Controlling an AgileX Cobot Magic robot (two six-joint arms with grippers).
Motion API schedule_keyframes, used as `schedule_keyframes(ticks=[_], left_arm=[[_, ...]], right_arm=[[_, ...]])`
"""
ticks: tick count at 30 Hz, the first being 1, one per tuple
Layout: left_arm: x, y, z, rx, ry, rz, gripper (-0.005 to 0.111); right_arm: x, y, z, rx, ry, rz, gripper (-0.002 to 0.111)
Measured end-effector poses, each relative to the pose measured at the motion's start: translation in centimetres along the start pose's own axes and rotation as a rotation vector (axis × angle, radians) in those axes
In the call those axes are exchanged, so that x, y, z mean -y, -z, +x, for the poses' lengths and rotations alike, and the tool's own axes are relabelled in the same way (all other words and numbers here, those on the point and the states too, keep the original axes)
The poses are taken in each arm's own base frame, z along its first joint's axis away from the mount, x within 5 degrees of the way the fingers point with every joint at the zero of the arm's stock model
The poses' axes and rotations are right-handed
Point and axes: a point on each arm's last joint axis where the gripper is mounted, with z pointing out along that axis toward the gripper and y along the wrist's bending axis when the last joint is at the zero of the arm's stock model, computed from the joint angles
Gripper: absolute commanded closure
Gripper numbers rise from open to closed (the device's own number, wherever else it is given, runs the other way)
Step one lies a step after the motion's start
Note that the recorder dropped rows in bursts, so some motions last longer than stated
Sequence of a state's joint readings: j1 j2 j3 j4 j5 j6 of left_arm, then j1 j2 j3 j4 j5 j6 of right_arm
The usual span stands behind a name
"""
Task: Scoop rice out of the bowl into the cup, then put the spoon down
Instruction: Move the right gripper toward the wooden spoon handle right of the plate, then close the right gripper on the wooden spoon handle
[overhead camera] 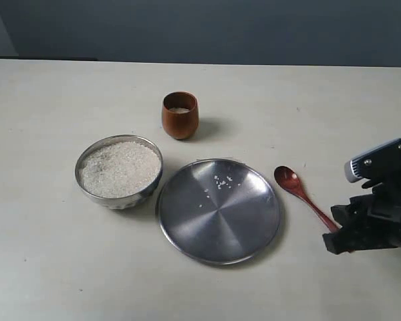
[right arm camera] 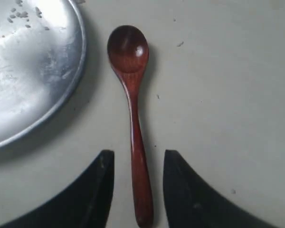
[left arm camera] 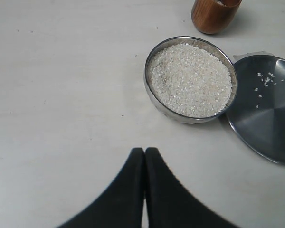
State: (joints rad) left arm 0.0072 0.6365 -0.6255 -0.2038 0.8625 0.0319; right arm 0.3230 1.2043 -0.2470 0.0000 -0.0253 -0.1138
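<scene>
spoon place: the spoon (overhead camera: 301, 194) lies flat on the table (overhead camera: 53, 267), just to the right of the plate (overhead camera: 220, 221) in the exterior view, with a narrow strip of bare table between them.
spoon axis: its long line runs on a slant in the exterior view. The oval scoop end is up and to the left, near the plate's rim, and the thin handle runs down and to the right toward the right gripper (overhead camera: 333, 229).
spoon face: hollow side up, nothing in it (right arm camera: 133, 118).
bowl: the bowl (overhead camera: 120, 200) stands left of the plate with its wall just beside the plate's rim. It is heaped nearly to the brim with rice (overhead camera: 119, 168).
cup: the cup (overhead camera: 180, 120) stands upright behind the bowl and plate, apart from both, with some rice showing inside.
plate: a few loose grains lie on its far half.
in the way: the plate sits between the spoon and the bowl.
right gripper: the jaws are part open, one on each side of the handle's tail end (right arm camera: 137, 154). Table shows in both gaps, so it grips nothing.
left gripper: the fingers are pressed together and hold nothing (left arm camera: 144, 152), over bare table near the bowl.
</scene>
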Motion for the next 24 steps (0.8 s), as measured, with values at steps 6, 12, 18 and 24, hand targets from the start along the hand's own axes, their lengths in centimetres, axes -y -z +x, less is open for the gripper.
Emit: schedule_keyframes(ticks=[6,12,18,24], left_arm=[[0.0,0.0,0.0,0.0,0.0,0.0,0.106],[0.0,0.0,0.0,0.0,0.0,0.0,0.106],[0.0,0.0,0.0,0.0,0.0,0.0,0.106],[0.0,0.0,0.0,0.0,0.0,0.0,0.106]], right_arm=[[0.0,-0.8,0.4,-0.014,-0.009,-0.001,0.073],[-0.1,-2.8,1.4,-0.098,-0.017,-0.009,0.073],[-0.2,-3.8,2.0,-0.138,-0.028,-0.012,0.073],[-0.2,-4.7,2.3,-0.137,-0.046,-0.006,0.073]])
